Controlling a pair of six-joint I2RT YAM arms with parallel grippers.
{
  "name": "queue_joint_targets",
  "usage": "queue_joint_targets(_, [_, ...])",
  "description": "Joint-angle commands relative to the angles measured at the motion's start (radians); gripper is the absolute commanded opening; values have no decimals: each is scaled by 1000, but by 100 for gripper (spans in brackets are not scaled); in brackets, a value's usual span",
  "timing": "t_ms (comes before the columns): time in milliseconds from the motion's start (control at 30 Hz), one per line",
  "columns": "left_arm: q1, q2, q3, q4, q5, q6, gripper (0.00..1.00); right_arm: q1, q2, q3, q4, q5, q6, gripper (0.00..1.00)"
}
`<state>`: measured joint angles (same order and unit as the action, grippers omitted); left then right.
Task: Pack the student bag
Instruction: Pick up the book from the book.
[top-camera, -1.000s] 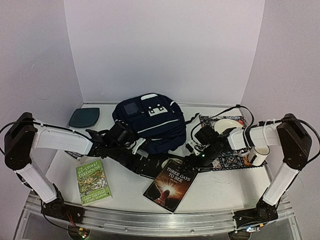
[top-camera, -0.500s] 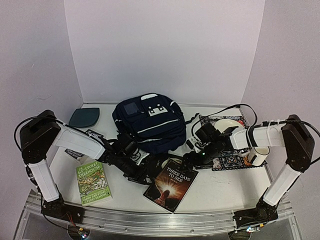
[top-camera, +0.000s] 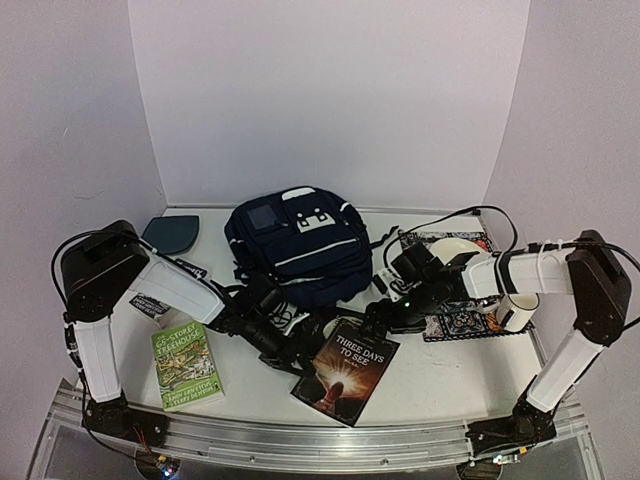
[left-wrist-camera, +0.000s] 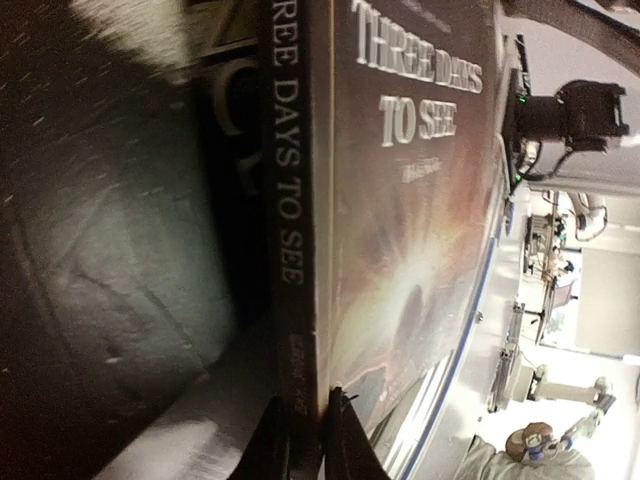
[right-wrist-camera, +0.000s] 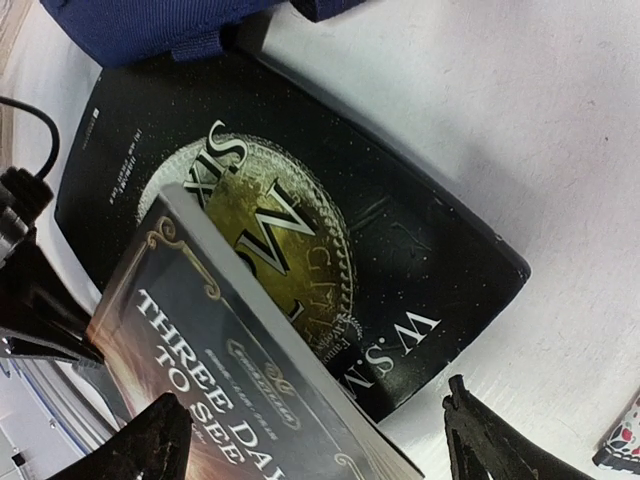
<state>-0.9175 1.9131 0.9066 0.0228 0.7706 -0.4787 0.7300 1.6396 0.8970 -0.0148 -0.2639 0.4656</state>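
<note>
A: "While the bag (top-camera: 300, 245) sits at the back middle of the table (top-camera: 450, 375), is anything packed?"

B: "Seemingly nothing; four books lie outside it. The left gripper (left-wrist-camera: 308, 440) has its jaws clenched on the spine of the sunburst book (top-camera: 345, 368), which is tilted over a black book (right-wrist-camera: 330, 240). The right gripper (right-wrist-camera: 315, 445) hangs above with its jaws released. A green book (top-camera: 186, 364) lies front left."

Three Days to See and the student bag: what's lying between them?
A black book with a gold medallion, partly under Three Days to See and running up to the student bag. The right wrist view shows it best.
</note>
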Motion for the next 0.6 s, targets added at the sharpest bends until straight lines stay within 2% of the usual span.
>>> queue_joint_targets(0, [-6,-36,-7,42,12,-6,2,7,-58,13,-12,18,-2,88])
queue_joint_targets(300, [6,-216,-28,46,-32,-21,0,7,-162,0,42,54,17,87])
queue_joint_targets(567, [87,-356,-38,65,-58,-35,0,7,-294,-12,117,78,4,92])
